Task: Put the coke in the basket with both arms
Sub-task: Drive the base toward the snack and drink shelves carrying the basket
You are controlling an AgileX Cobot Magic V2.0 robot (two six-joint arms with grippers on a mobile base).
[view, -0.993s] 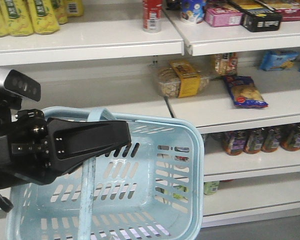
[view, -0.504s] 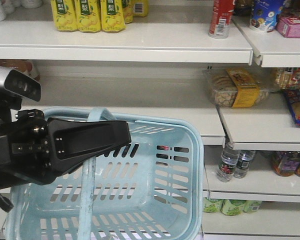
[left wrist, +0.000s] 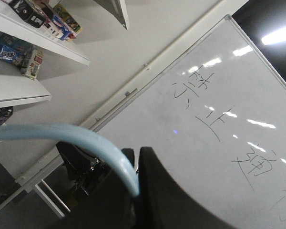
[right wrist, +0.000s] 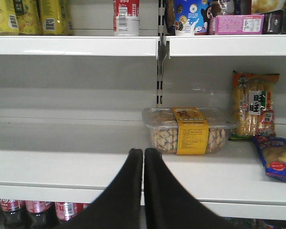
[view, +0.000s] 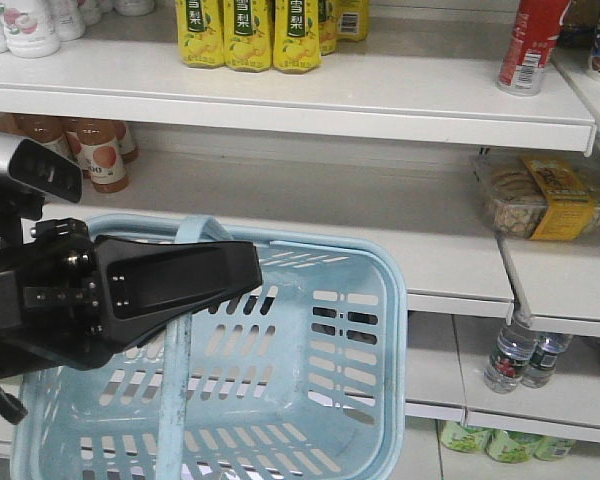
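The coke (view: pixel 528 45), dark bottles with red labels, stands on the shelf below the middle one; in the right wrist view the coke (right wrist: pixel 126 17) is at the lower left, left of my gripper. The light blue basket (view: pixel 385 330) hangs low at centre, and I see nothing inside it. My left gripper (view: pixel 252 272) is shut on the basket's handle (left wrist: pixel 100 145), which runs between the jaws. My right gripper (right wrist: pixel 143 151) is shut and empty, in front of the middle shelf's edge. It does not show in the front view.
Yellow drink cartons (view: pixel 248 30) stand on the top shelf left of a red can. A biscuit box with a yellow label (right wrist: pixel 188 129) lies on the middle shelf. Dark cola bottles (right wrist: pixel 19 210) stand below. A whiteboard (left wrist: pixel 219 119) fills the left wrist view.
The shelves and the can have slid to the right in the front view. The left gripper and basket hold the same place in the frame.
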